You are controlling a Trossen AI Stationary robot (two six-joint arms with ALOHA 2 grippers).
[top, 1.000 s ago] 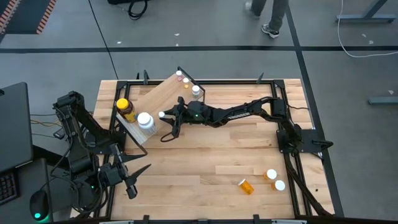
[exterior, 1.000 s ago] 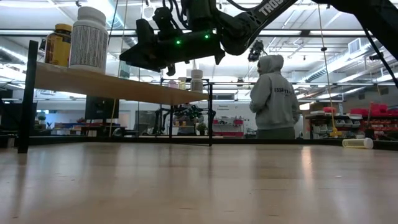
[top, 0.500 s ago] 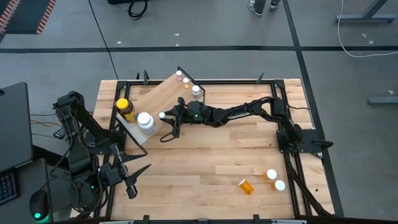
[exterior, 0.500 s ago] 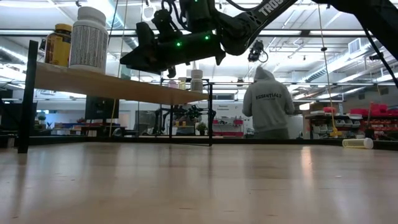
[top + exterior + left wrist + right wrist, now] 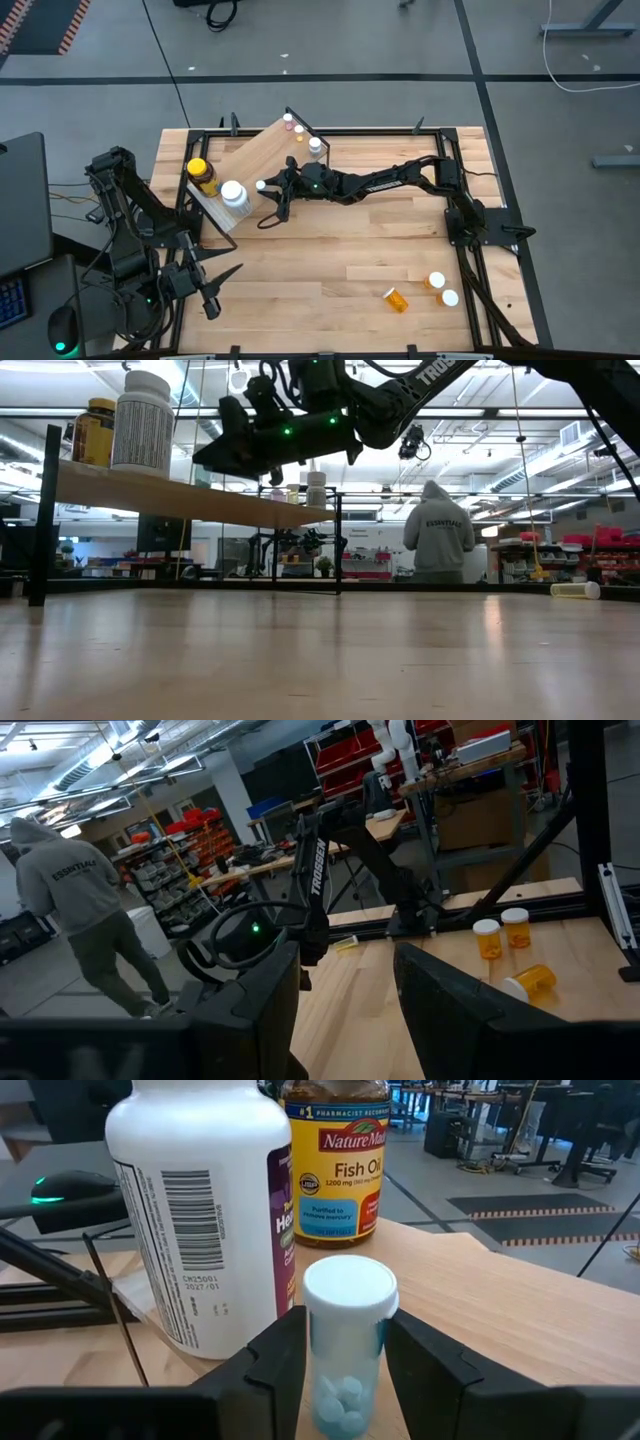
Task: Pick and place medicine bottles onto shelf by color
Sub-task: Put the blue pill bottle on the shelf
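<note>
The shelf (image 5: 262, 152) stands slantwise at the table's far left. On its near end stand an amber jar with a yellow lid (image 5: 335, 1160) and a big white bottle (image 5: 195, 1210). Small vials (image 5: 315, 146) stand at its far end. My right gripper (image 5: 348, 1355) reaches level over the shelf, just right of the white bottle, shut on a small clear vial with a white cap and teal pills (image 5: 348, 1340). My left gripper (image 5: 345, 990) waits open at the near left (image 5: 225, 275), with nothing between its fingers. My right gripper pinches the small vial's body (image 5: 322, 1342) just below the white cap, one finger on each side. The fingers (image 5: 285, 1360) come in level from the table's right. The vial stands upright; its base is below the picture's edge, so whether it rests on the shelf cannot be told.
Three orange vials (image 5: 397, 299) (image 5: 437, 282) (image 5: 450, 297) lie or stand at the table's near right. A black frame (image 5: 470, 235) runs around the table. A person in a grey hoodie (image 5: 438, 540) stands in the room beyond.
</note>
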